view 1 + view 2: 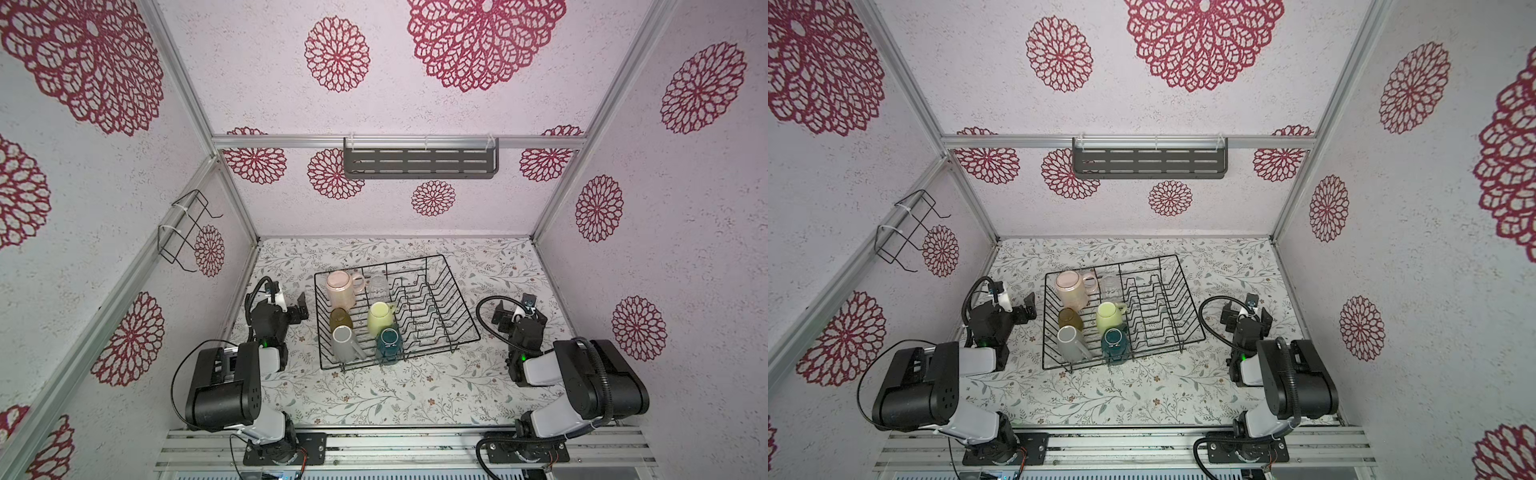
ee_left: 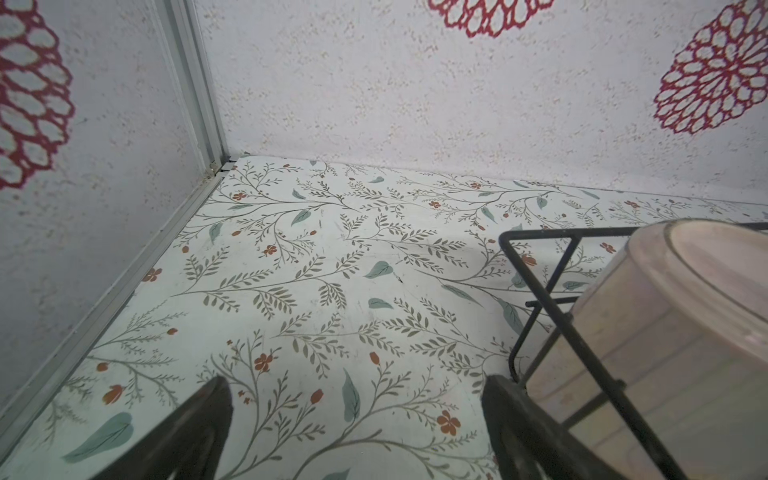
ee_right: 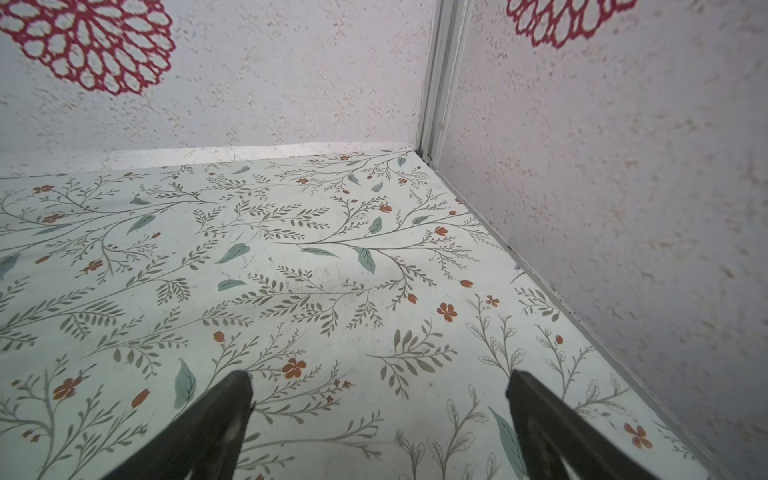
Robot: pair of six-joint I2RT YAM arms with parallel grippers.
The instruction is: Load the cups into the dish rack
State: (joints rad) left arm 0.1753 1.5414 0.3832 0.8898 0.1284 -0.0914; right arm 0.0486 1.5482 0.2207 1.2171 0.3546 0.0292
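The dish rack [image 1: 428,307] stands mid tabletop [image 1: 415,386], nearer the far edge; all six cups sit in its left half: pink mug [image 1: 340,289] and clear glass [image 1: 378,284] at the back, amber tumbler [image 1: 340,319] and yellow-green mug [image 1: 380,318] midway, grey mug [image 1: 345,343] and teal mug [image 1: 389,343] in front; the left gripper [image 1: 302,308], spread and empty, is just beside the rack; the right gripper [image 1: 519,311], spread and empty, is near the right edge.
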